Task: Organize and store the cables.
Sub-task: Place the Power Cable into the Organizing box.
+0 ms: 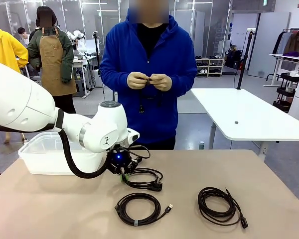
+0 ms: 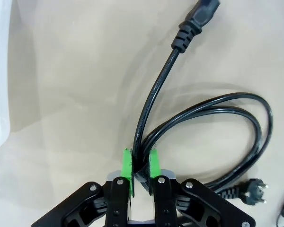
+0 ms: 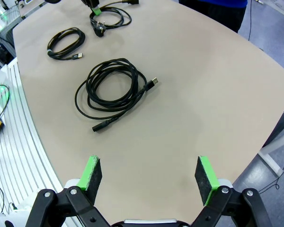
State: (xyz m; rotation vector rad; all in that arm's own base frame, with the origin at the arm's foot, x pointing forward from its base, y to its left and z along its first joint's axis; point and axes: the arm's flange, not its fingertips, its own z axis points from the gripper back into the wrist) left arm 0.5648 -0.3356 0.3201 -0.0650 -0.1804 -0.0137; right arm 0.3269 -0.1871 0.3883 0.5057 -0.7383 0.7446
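Grasp step: left gripper (image 2: 141, 171) pinched tight on power cable (image 2: 153, 94), strands between pads (image 2: 127, 165). Right gripper (image 3: 149, 172) wide, empty (coil (image 3: 135, 82) beyond fingertips). Next: lift clear, probably to bin (image 1: 37, 157).

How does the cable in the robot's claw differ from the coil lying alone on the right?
The power cable is pinched by the left gripper; the right coil lies untouched. The power cable ends in a two-pin plug and makes few loops; the right coil has slim tips and more loops. Both are black.
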